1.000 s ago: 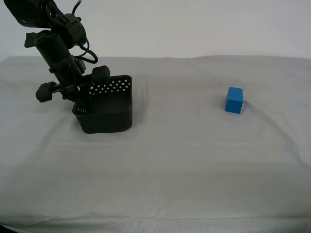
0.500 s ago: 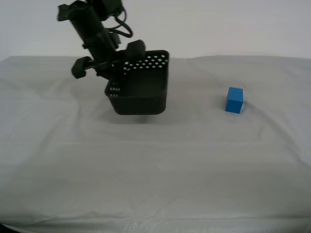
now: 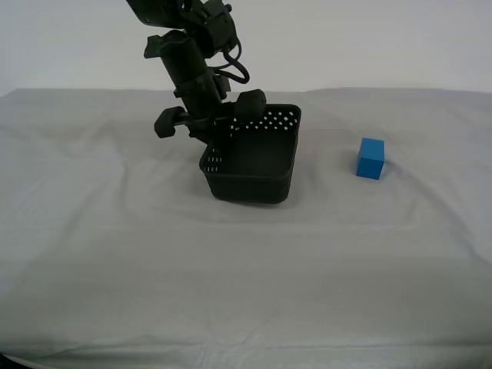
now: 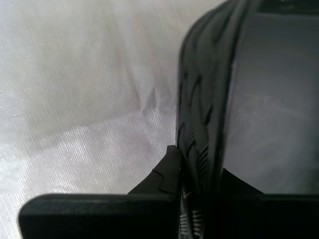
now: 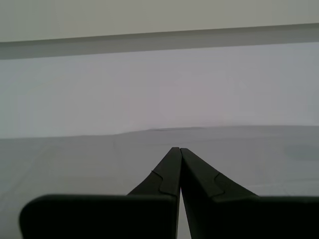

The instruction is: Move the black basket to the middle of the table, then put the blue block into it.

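The black basket (image 3: 257, 161) sits low over the middle of the table (image 3: 231, 277), slightly left of centre in the exterior view; I cannot tell whether it touches the cloth. My second gripper (image 3: 223, 132) is shut on the basket's left wall, reaching down from the upper left. In the second wrist view its jaws (image 4: 192, 164) pinch the basket's wall (image 4: 207, 89) above the cloth (image 4: 75, 99). The blue block (image 3: 370, 158) rests on the cloth to the right of the basket, apart from it. My first gripper (image 5: 178, 153) is shut and empty, and does not show in the exterior view.
The wrinkled light cloth covers the whole table. A pale wall (image 3: 346, 38) stands behind the table's far edge. The table's front edge runs along the bottom of the exterior view.
My second gripper has carried the basket from the exterior view's left toward the middle, lifting it half a second ago and now lowering it. The blue block has not moved.
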Available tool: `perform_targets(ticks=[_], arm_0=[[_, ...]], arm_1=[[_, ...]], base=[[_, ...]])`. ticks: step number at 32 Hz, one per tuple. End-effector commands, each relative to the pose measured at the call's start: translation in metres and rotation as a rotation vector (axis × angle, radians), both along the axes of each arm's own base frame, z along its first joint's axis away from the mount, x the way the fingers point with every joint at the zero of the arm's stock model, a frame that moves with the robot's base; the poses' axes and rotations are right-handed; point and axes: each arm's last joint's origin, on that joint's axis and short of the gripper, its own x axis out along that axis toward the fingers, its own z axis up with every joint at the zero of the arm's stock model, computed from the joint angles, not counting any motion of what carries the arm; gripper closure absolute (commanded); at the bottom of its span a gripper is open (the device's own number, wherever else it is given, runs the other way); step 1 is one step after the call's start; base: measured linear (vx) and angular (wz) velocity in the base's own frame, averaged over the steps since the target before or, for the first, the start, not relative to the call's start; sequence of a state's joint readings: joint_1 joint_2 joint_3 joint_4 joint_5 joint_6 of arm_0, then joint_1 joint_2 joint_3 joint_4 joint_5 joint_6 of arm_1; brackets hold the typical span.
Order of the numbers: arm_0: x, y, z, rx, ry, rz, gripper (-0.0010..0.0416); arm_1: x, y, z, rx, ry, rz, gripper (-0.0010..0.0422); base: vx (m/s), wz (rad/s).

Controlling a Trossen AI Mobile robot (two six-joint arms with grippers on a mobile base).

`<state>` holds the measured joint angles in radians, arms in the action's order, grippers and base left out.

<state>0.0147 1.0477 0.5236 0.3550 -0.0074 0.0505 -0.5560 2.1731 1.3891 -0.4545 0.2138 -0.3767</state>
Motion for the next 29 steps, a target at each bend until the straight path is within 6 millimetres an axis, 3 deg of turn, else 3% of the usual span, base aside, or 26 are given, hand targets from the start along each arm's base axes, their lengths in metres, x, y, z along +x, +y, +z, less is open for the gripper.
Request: perform_targets(ticks=[1, 4, 9, 15, 18, 19, 21, 22, 26, 29], arm_0=[[0.0, 0.0, 0.0, 0.007, 0.001, -0.002, 0.0406], [0.0, 0.0, 0.0, 0.023, 0.002, -0.004, 0.0405], [0.0, 0.0, 0.0, 0.027, 0.003, -0.005, 0.0406], [-0.001, 0.0, -0.006, 0.028, 0.067, -0.005, 0.0403], [-0.002, 0.001, -0.01, 0.035, 0.107, 0.029, 0.0403], [-0.003, 0.003, -0.012, 0.046, 0.14, 0.072, 0.0403], [-0.003, 0.004, -0.013, 0.05, 0.165, 0.078, 0.0402], [-0.004, 0.005, -0.015, 0.056, 0.218, 0.083, 0.0403], [-0.002, 0.008, -0.019, 0.175, 0.385, 0.082, 0.0402], [0.0, 0.011, -0.028, 0.22, 0.472, 0.088, 0.037]], arm_1=[[0.0, 0.0, 0.001, 0.0, -0.004, -0.019, 0.0412], [0.0, 0.001, 0.001, 0.007, -0.005, -0.035, 0.0406], [-0.001, 0.001, 0.001, 0.01, 0.0, -0.034, 0.032], [0.005, 0.001, 0.007, -0.001, -0.004, -0.009, 0.0126], [0.011, -0.001, 0.018, -0.005, -0.013, -0.008, 0.0078], [0.02, -0.003, 0.035, -0.014, -0.044, -0.024, 0.0043], [0.027, -0.006, 0.049, -0.025, -0.074, -0.034, 0.0028], [0.039, -0.009, 0.072, -0.052, -0.14, -0.045, 0.0014], [0.053, -0.01, 0.107, -0.043, -0.236, -0.08, 0.0014], [0.058, -0.005, 0.124, 0.037, -0.295, -0.094, 0.0014]], base=[[0.0, 0.0], [0.0, 0.0], [0.0, 0.0], [0.0, 0.0], [0.0, 0.0], [0.0, 0.0], [0.0, 0.0], [0.0, 0.0], [0.0, 0.0], [0.0, 0.0]])
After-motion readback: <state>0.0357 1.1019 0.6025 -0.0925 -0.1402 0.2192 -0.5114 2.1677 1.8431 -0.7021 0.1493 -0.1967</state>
